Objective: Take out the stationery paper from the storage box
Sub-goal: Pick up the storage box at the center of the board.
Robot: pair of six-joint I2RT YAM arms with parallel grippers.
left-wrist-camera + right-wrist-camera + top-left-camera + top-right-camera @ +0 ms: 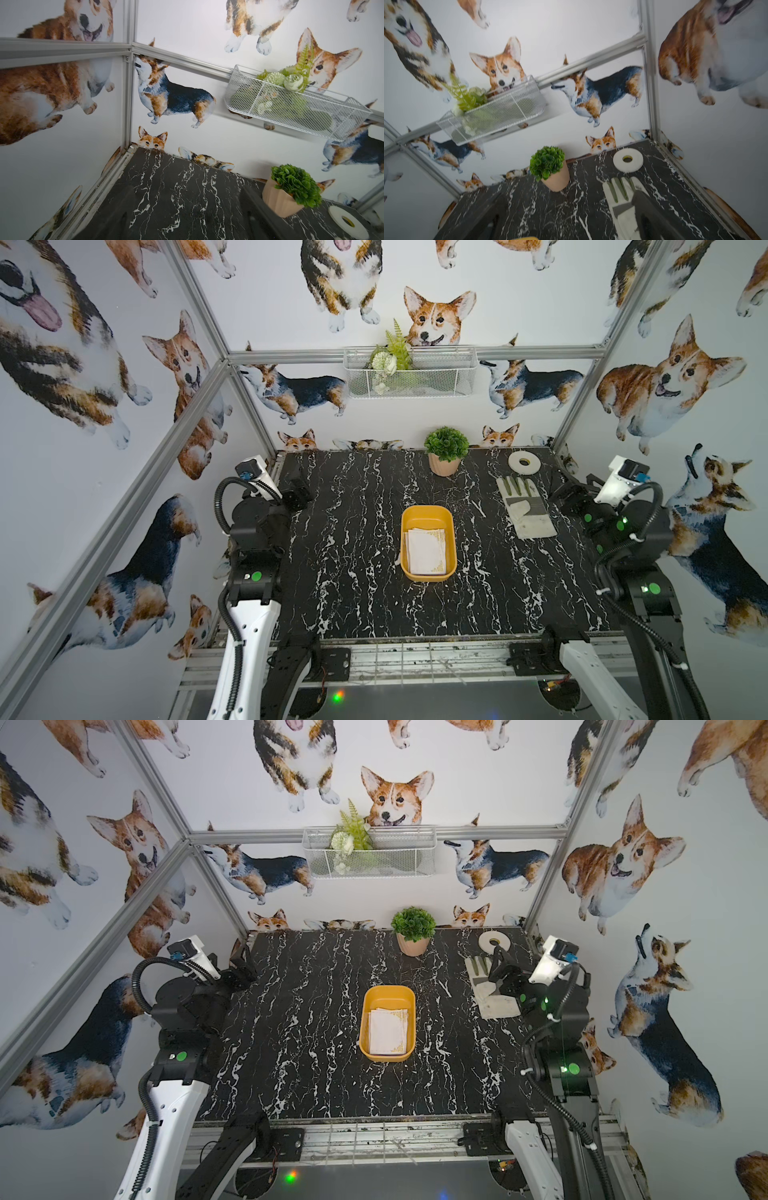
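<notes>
The yellow-orange storage box (428, 511) stands in the middle of the black marble table in both top views. White stationery paper (427, 552) with gold corners lies stacked inside it, slightly fanned. My left gripper (300, 489) hangs at the far left of the table, well away from the box. In the left wrist view it (191, 218) is open over bare marble. My right gripper (567, 495) hangs at the far right. It (571, 224) is open and holds nothing, with one finger (652, 216) over the glove. The box rim (527, 238) peeks in at that view's edge.
A white-and-grey glove (528, 508) lies at the right, with a white tape roll (523, 462) behind it. A potted plant (445, 452) stands at the back centre. A white wire basket (409, 371) with greenery hangs on the back wall.
</notes>
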